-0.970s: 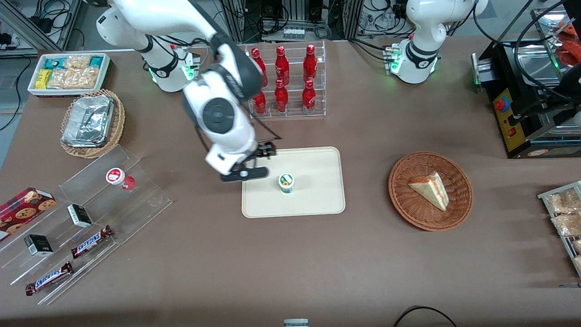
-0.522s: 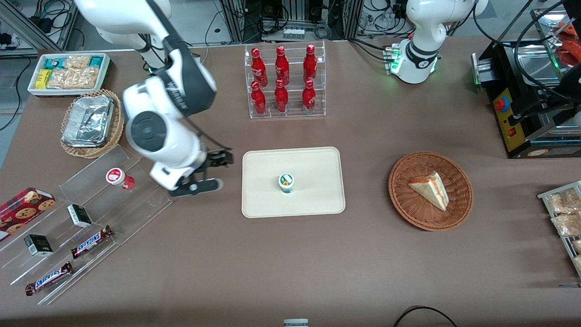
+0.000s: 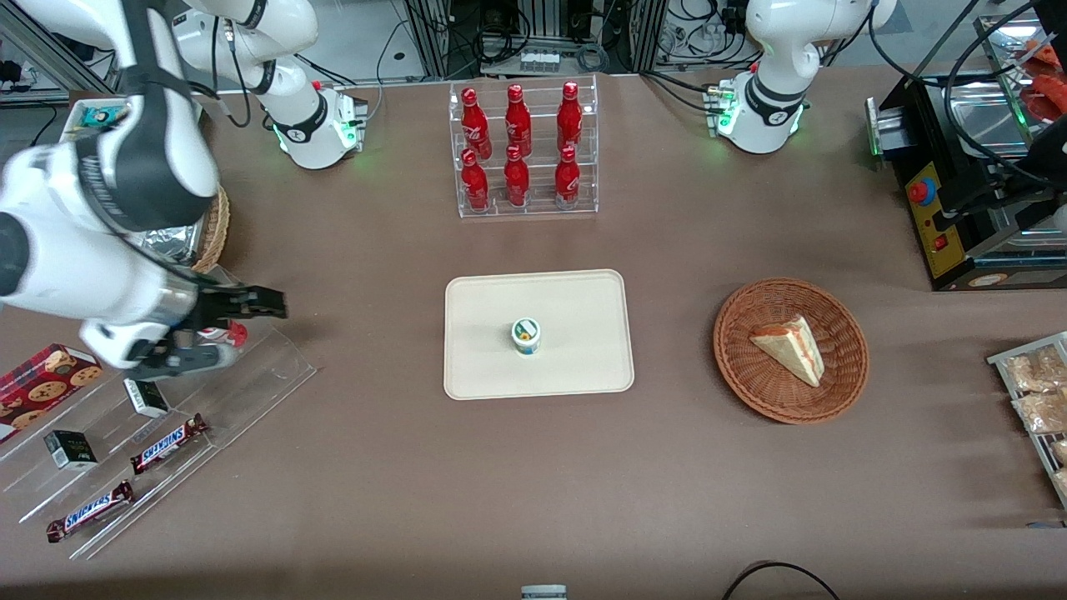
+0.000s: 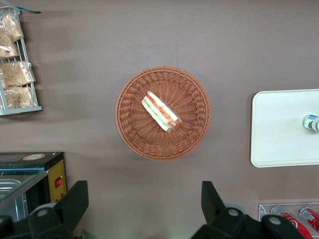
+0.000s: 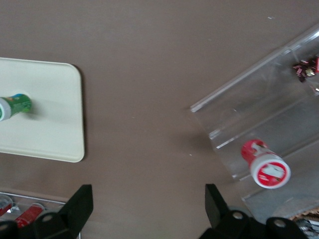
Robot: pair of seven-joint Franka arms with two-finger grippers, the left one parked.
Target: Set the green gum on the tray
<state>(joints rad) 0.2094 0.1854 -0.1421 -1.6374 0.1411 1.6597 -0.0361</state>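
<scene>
Bright even overhead light, soft shadows, glare on foil pan (image 3: 162,223), working arm motion-blurred

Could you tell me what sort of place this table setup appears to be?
Probably a robotics lab's mock snack shop: red cola bottles in a clear acrylic rack, Snickers bars on a stepped clear display, cabling nearby. The open hand hovers above that display.

Green gum (image 3: 526,335): small cyl. bottle, white lid w/ green ring + orange mark, green-blue label, standing upright on tray (image 3: 575,367), roughly mid-tray, free of any grip. Tray: large flat cream rect., rounded corners, low rim, flat on worktop. Claw (image 3: 237,332) well apart, toward working arm's end, fingers spread.
</scene>
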